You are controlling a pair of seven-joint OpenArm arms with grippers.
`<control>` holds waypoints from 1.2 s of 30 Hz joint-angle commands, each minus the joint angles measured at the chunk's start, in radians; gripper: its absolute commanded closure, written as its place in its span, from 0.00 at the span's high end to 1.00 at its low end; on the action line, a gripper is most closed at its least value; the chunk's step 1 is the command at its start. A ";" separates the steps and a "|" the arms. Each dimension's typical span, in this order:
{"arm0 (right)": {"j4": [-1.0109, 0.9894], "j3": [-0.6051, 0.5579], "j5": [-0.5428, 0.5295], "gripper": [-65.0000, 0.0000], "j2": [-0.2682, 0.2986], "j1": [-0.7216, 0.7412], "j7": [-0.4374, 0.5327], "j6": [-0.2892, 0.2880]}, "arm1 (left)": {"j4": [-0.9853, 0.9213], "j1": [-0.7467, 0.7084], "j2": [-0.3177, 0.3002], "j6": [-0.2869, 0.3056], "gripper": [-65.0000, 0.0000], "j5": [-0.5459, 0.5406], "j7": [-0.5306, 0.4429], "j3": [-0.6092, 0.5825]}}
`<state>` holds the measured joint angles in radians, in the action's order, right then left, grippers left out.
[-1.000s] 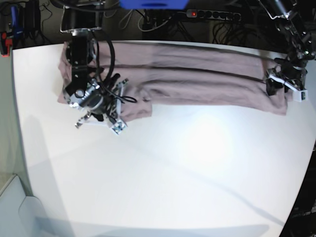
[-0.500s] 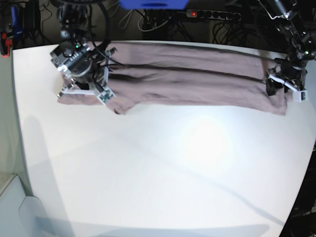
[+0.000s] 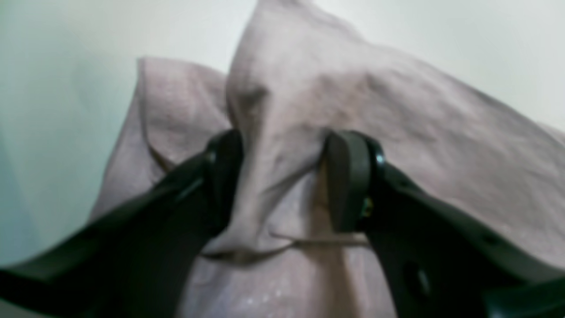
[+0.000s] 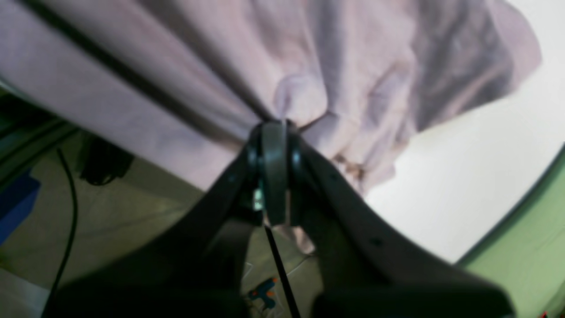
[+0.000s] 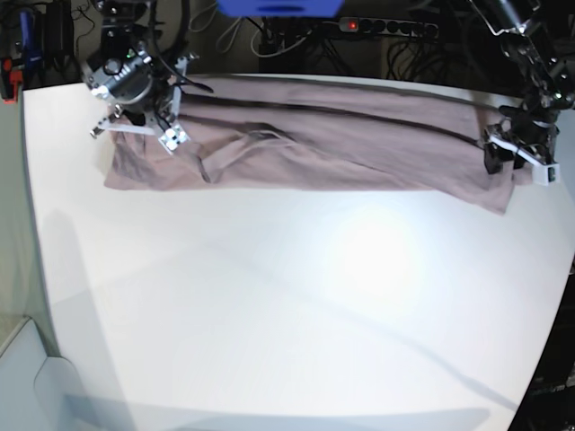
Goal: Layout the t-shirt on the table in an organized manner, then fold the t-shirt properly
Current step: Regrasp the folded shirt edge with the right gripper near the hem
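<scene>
One t-shirt (image 5: pixel 341 144) (stretched taut), two clamping grippers, one table (image 5: pixel 269 305)

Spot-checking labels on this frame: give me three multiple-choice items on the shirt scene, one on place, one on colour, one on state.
1. Where does the t-shirt lie on the table?
A. along the far edge
B. at the near edge
C. in the middle

2. What colour is the t-shirt?
A. navy
B. dusty mauve
C. green

3. How do the right gripper jaws stand?
A. wide open, empty
B. shut on cloth
C. out of view

Answers: 1 A, the base view shows it stretched along the far side; 2 B, pinkish-brown in every view; 3 B, fabric bunches at the closed tips.
</scene>
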<state>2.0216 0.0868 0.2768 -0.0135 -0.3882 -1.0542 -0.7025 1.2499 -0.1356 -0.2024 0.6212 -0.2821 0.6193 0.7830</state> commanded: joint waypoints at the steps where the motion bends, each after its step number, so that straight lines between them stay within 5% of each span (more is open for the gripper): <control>1: 0.015 0.008 0.008 0.00 0.005 0.001 0.001 0.004 | -0.026 -0.026 0.016 0.001 0.49 0.077 0.146 -0.015; 14: 0.008 0.012 0.006 0.00 0.001 0.008 0.001 0.004 | -0.022 -0.035 0.016 0.004 0.49 0.068 0.155 -0.010; 23: -0.037 0.012 0.006 0.46 -0.001 0.036 0.001 0.004 | 0.143 -0.063 0.071 0.077 0.48 0.070 0.156 0.077; 31: -0.112 0.008 0.005 0.50 -0.001 0.061 0.038 0.004 | 0.273 -0.068 0.120 0.077 0.48 0.070 0.156 0.126; 36: -0.197 0.009 0.005 0.50 -0.001 0.067 0.079 0.004 | 0.271 -0.068 0.120 0.077 0.25 0.070 0.156 0.129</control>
<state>1.8439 0.0986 0.2806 -0.0135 -0.3107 -0.9573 -0.6983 1.5036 -0.2070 -0.0692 0.7002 -0.2020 0.7864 0.9073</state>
